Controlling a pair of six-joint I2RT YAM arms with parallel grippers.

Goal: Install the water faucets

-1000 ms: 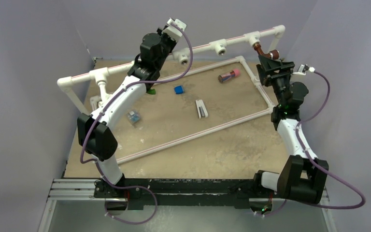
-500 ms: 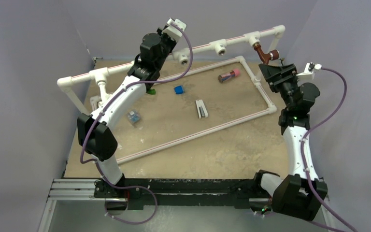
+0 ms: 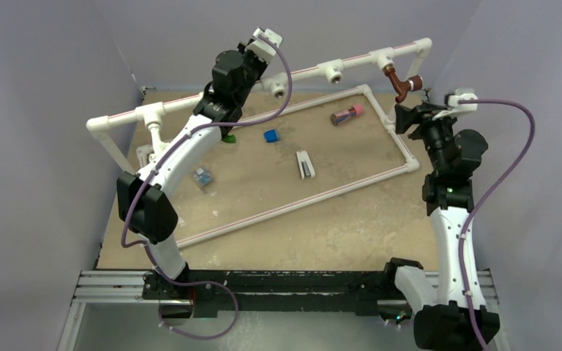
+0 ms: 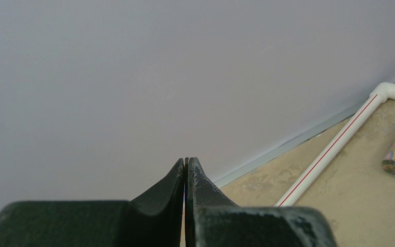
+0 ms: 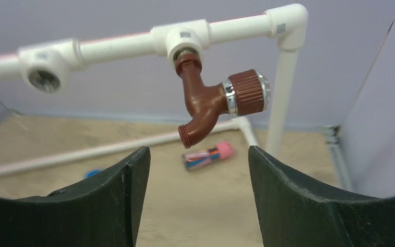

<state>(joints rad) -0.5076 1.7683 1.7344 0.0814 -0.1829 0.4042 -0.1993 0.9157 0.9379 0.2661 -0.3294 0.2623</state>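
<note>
Lilac walls (image 4: 133, 77) back the pipe frame (image 5: 118, 43) holding the reddish-brown faucet (image 5: 205, 105): likely rigid, light, best gripped at its elbow. Right gripper (image 5: 198, 152) stands open, empty; left gripper (image 4: 186, 162) closed, empty.

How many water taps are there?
1. The reddish-brown faucet hangs from the raised pipe at far right; a small green object peeks out from under the left arm. Others may be hidden.

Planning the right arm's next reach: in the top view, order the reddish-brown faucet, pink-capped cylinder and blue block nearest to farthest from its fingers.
1. Reddish-brown elbow faucet, just beyond the right fingers.
2. Pink-capped brownish cylinder, to the left.
3. Small blue block, farthest left.
</note>
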